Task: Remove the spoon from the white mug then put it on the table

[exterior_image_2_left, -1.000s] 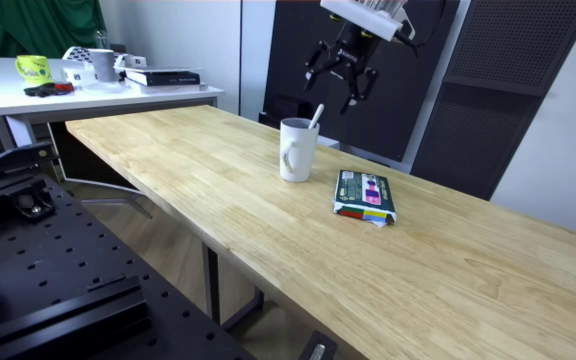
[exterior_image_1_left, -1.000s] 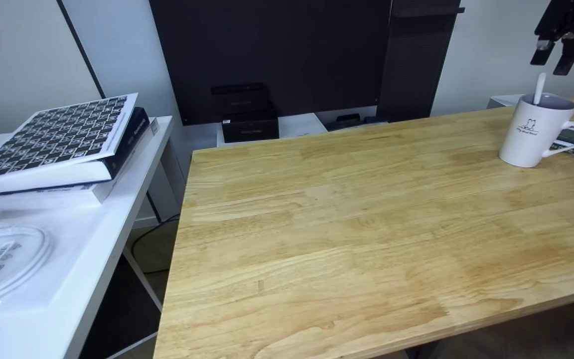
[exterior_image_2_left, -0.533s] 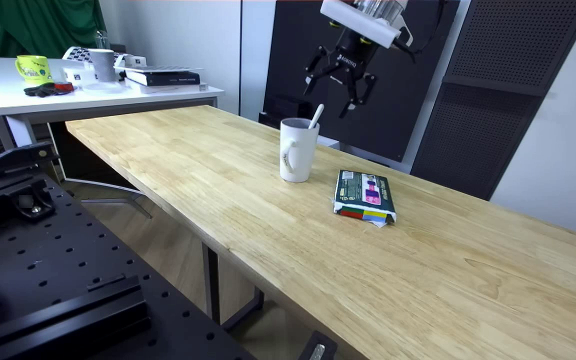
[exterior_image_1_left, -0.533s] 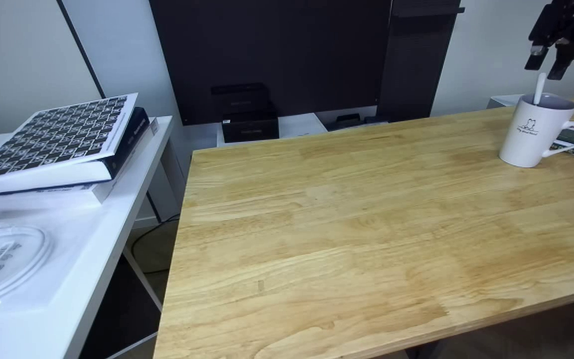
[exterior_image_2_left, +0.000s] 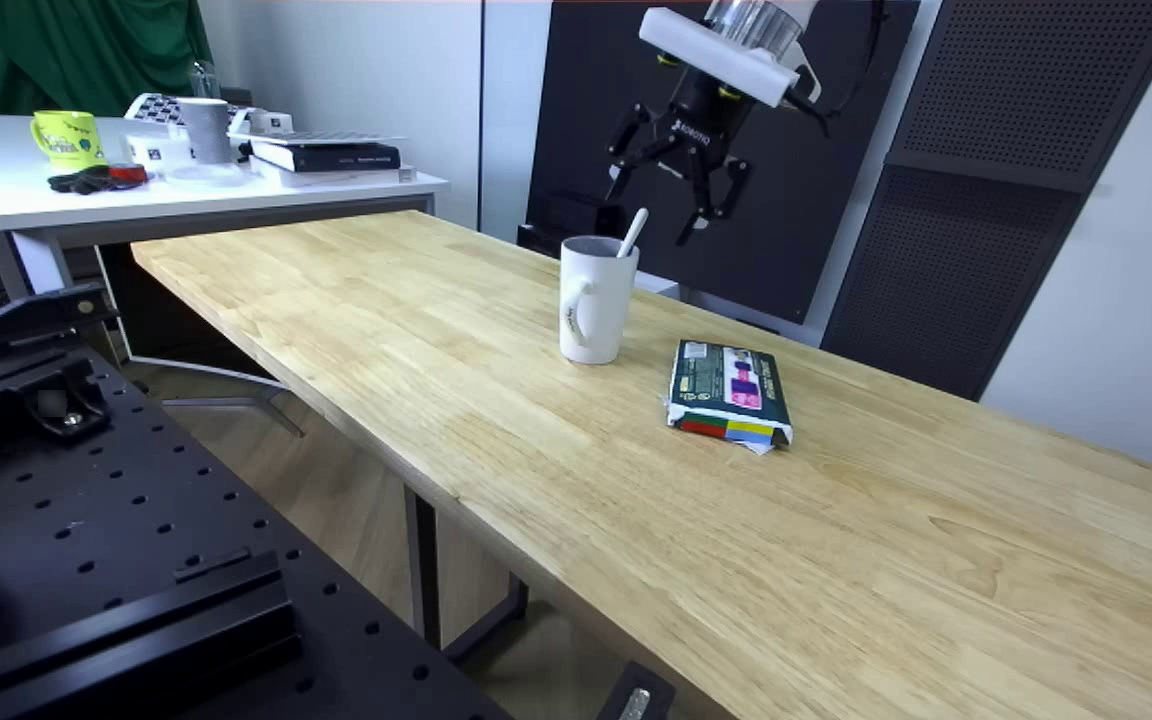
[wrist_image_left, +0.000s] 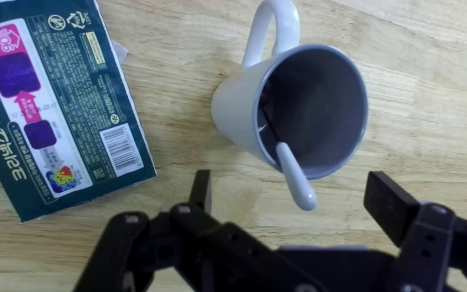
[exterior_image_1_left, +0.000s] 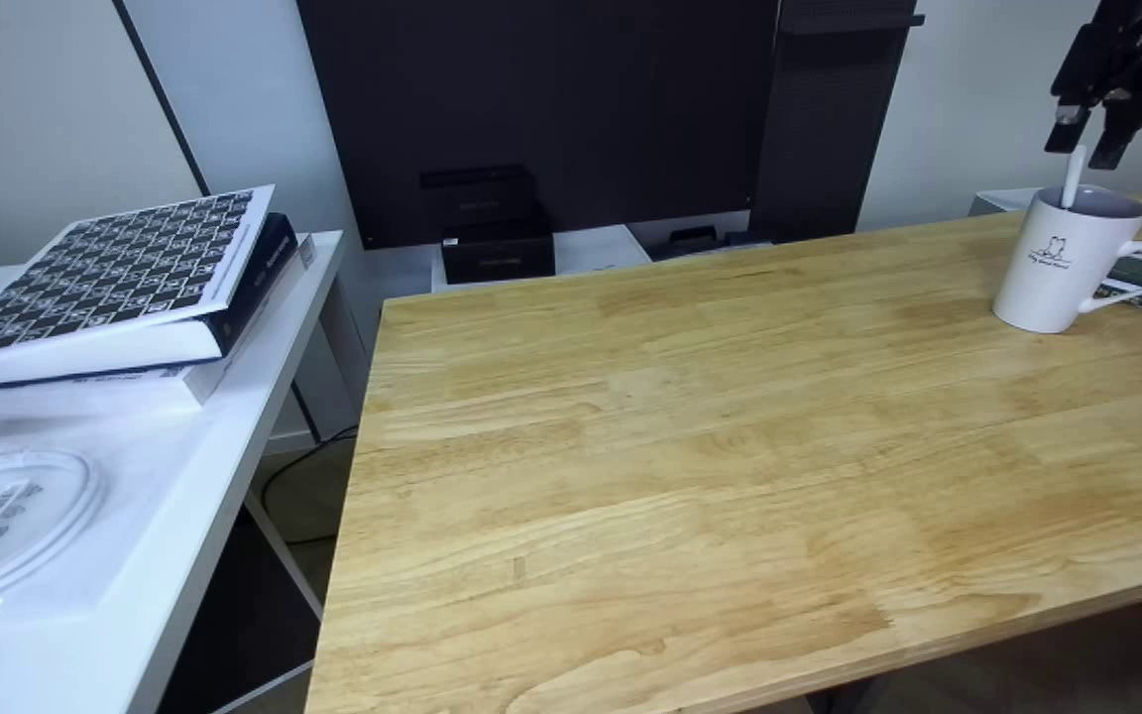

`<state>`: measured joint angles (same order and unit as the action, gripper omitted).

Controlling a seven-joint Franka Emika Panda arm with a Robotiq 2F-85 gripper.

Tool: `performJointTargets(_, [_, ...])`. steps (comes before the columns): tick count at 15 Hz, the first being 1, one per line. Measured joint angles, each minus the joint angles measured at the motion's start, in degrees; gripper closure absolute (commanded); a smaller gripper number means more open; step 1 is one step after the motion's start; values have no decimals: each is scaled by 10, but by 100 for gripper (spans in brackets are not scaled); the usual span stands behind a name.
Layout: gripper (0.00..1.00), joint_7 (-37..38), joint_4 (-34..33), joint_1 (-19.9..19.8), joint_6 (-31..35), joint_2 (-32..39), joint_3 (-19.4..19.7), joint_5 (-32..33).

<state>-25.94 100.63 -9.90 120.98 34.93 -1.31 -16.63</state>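
The spoon has a thick white handle; it leans out of the white mug in the wrist view [wrist_image_left: 298,182] and in both exterior views [exterior_image_1_left: 1075,177] [exterior_image_2_left: 633,232]. Its lower end is inside the mug, mostly hidden. The white mug [wrist_image_left: 237,109] stands upright on the light-wood table [wrist_image_left: 176,81] and shows in both exterior views [exterior_image_1_left: 1047,278] [exterior_image_2_left: 604,300]. My gripper [wrist_image_left: 290,190] is open and empty, its fingers spread wide on either side of the spoon handle in the wrist view. In both exterior views the gripper [exterior_image_1_left: 1086,157] [exterior_image_2_left: 646,217] hangs above the mug, near the handle's top.
A dark green printed packet [exterior_image_2_left: 731,385] lies beside the mug; it shows at left in the wrist view [wrist_image_left: 75,113]. A white side table [exterior_image_2_left: 56,215] holds books [exterior_image_2_left: 336,157], a yellow-green mug [exterior_image_2_left: 68,138] and a grey cup [exterior_image_2_left: 206,130]. A black panel [exterior_image_1_left: 551,109] stands behind.
My gripper has come down a little toward the spoon handle, staying open. The mug, spoon and packet have not moved.
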Motion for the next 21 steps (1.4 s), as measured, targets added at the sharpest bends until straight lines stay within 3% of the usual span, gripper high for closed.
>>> performJointTargets(4, [63, 0, -1, 1, 0, 3, 0, 10])
performJointTargets(10, [99, 1, -1, 2, 1, 3, -3, 23])
performJointTargets(21, [96, 7, -30, 18, -3, 0, -14, 42])
